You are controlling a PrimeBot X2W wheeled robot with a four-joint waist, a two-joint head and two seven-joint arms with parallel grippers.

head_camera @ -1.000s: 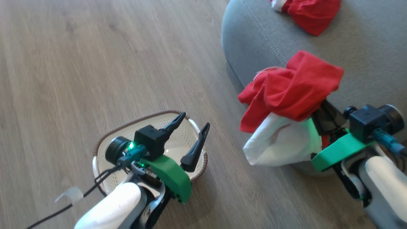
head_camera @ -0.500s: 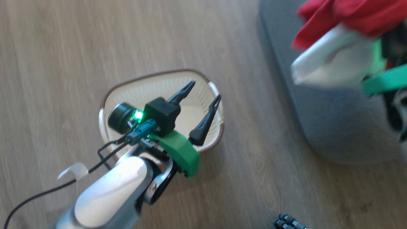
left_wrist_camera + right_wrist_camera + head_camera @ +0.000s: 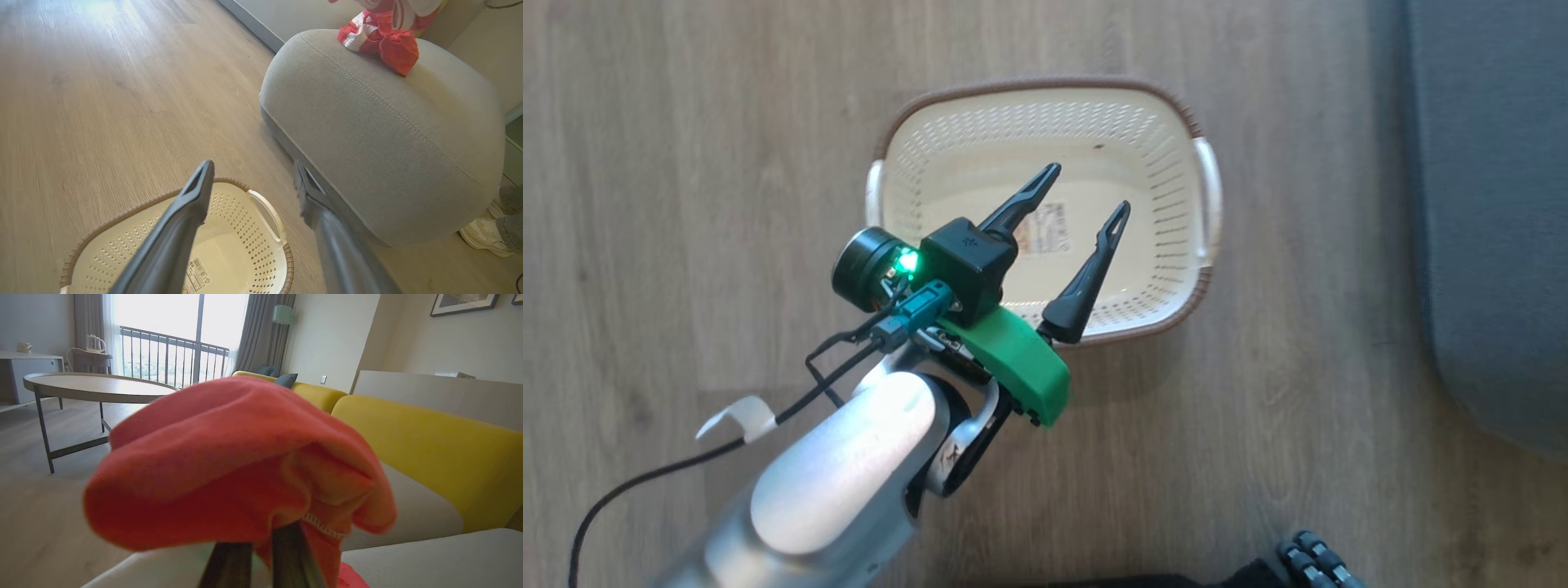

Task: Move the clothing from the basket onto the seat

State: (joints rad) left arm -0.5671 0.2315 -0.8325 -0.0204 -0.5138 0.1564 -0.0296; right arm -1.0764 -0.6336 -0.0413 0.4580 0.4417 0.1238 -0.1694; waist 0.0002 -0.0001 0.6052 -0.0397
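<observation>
- Looking down from the head, the left gripper (image 3: 1088, 186) hangs over the basket (image 3: 1045, 83). Its two dark fingers are spread wide with nothing between them.
- The basket sits on the wood floor (image 3: 686, 163) at about 12 o'clock in that view, long side running across. You can read off the label (image 3: 1045, 229) on its bottom, right behind the fingertips.
- The seat (image 3: 1486, 245) is the big grey slab over at 3 o'clock, apart from the basket with a strip of floor in between.
- From the left wrist, the basket is down at 6 to 7 o'clock. The seat bulges in at 2 o'clock, rounded edge and double stitching in plain sight.
- A small red-and-white piece (image 3: 380, 45) lies on top of the seat, up around 1 o'clock.
- There's a white shoe (image 3: 484, 237) on the floor at 4 o'clock, just beside the seat's base.
- From the right wrist, the right gripper (image 3: 261, 559) comes up at 6 o'clock, fingers nearly together and pinched on the red garment (image 3: 229, 457). It bunches over the tips and hides them.
- Something pale and blurry sits just under the red at 7 o'clock, honestly can't tell what.
- Can't tell from that view whether the red garment is over the seat.
- Behind it there's a yellow sofa (image 3: 429, 449) at 3 o'clock and a round table (image 3: 94, 386) at 10 o'clock.
</observation>
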